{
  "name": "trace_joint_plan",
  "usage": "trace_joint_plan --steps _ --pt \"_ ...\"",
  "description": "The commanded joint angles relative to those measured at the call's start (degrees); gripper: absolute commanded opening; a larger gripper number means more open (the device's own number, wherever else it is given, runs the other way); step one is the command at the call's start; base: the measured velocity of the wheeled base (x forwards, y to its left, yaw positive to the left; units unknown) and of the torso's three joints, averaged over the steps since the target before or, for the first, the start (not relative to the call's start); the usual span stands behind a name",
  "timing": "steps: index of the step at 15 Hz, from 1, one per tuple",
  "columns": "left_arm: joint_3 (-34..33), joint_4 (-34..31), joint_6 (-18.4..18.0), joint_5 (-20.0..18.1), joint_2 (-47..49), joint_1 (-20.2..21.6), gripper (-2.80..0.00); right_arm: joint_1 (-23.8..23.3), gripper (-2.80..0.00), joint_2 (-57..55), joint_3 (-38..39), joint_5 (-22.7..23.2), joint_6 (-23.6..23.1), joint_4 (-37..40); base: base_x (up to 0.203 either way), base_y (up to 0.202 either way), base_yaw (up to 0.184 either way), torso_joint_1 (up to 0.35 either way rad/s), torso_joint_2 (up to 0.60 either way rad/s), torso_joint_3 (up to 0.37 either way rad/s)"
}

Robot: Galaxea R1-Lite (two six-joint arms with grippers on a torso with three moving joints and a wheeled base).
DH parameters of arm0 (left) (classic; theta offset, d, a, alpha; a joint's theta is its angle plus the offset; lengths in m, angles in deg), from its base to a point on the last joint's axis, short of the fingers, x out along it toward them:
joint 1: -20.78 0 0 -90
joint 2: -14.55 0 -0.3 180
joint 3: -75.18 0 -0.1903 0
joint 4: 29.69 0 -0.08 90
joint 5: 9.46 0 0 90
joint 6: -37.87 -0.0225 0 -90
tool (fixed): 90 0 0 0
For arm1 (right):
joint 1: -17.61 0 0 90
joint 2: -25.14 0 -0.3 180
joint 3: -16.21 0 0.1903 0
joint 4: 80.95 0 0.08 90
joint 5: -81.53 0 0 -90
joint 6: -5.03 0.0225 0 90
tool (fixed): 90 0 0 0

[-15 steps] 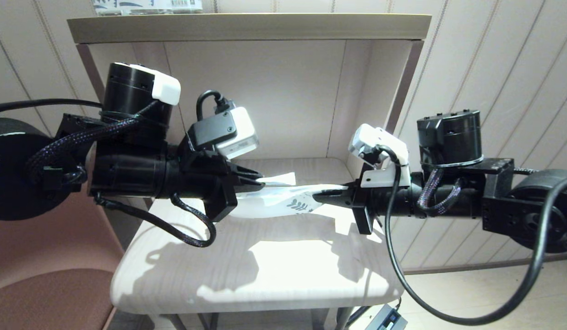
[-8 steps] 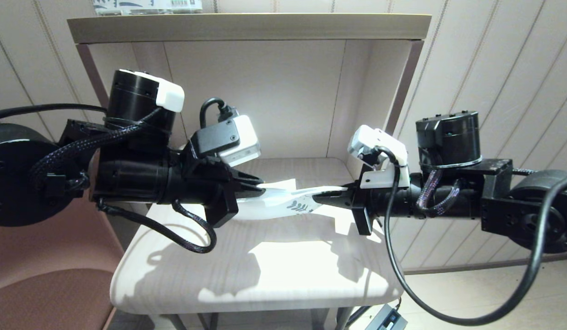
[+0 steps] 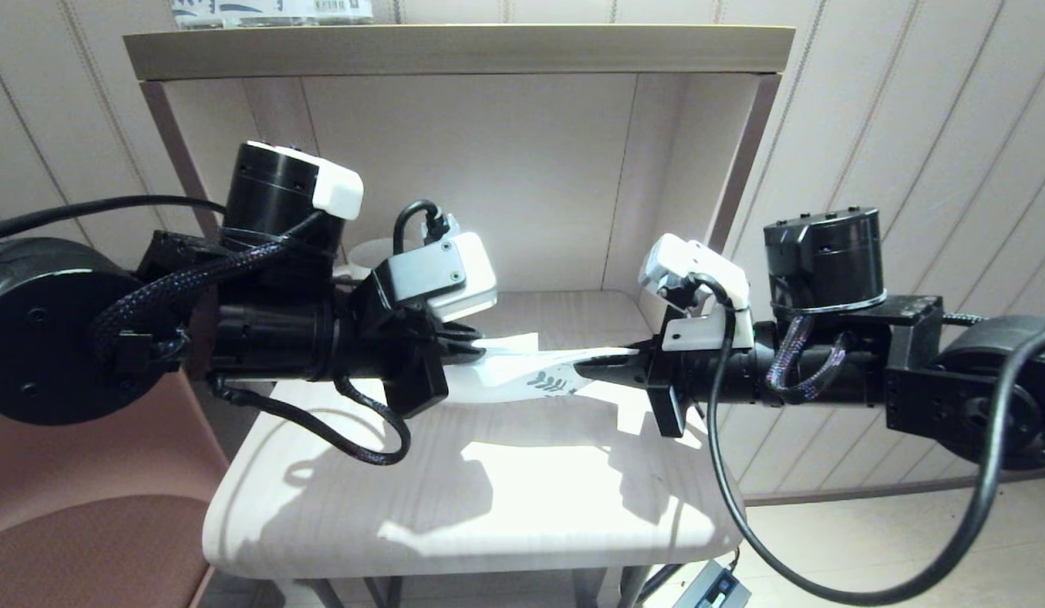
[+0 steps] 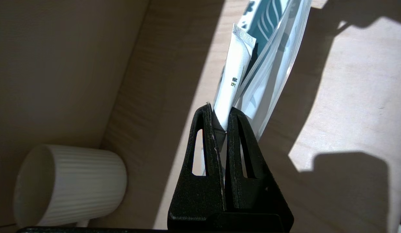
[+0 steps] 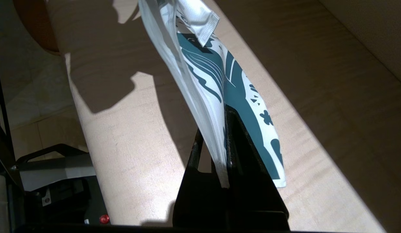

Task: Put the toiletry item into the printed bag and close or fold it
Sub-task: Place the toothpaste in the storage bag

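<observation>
Left gripper [image 4: 220, 121] pinches the toiletry item [image 4: 234, 82], a white sachet, beside the printed bag [image 3: 522, 376]. Right gripper [image 3: 583, 369] clamps the bag's printed end, above the table [image 3: 489, 498]. Risk: sachet slides outside the opening if misaligned

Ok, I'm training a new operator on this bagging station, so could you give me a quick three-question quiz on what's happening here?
1. True or false: the left claw is shut on the white sachet.
2. What does the right claw grip? A) a towel B) the printed bag C) nothing
3. Fill in: on the tabletop behind the left arm stands a white ribbed ___.

Key: 1 true; 2 B; 3 cup.
</observation>
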Motion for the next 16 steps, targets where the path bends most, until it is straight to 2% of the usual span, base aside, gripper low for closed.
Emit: trace_joint_plan --steps 1,6,8,11,13,16 --pt "0.29 0.33 -0.75 1.0 -1.74 -0.02 -2.8 0.47 -2.8 -0.11 0.0 0.19 -0.09 -0.16 0.0 0.0 0.0 0.0 0.0 0.0" --pt "-1.72 0.3 -2.01 2.38 -4.53 -0.47 -2.8 0.65 -2.8 -0.2 -0.36 0.19 0.08 -0.16 0.0 0.0 0.0 0.0 0.0 0.0" --pt "-4.85 0.42 -2.2 3.64 -5.52 -1.83 -2.8 0.67 -2.8 -0.63 -1.06 0.19 0.12 -0.15 0.0 0.0 0.0 0.0 0.0 0.0" --pt "-4.87 0.44 -3.01 4.61 -6.19 -3.29 -2.8 0.67 -2.8 -0.99 -1.67 0.19 0.12 -0.08 0.0 0.0 0.0 0.0 0.0 0.0" --pt "-3.64 0.7 -3.93 8.2 -6.24 -3.68 -2.8 0.58 -2.8 -0.99 -1.5 0.19 0.12 -0.08 0.0 0.0 0.0 0.0 0.0 0.0" --pt "-3.06 2.92 -6.83 11.52 -6.3 -4.38 -2.8 0.58 -2.8 -0.99 -1.49 0.28 0.12 -0.08 0.0 0.0 0.0 0.0 0.0 0.0"
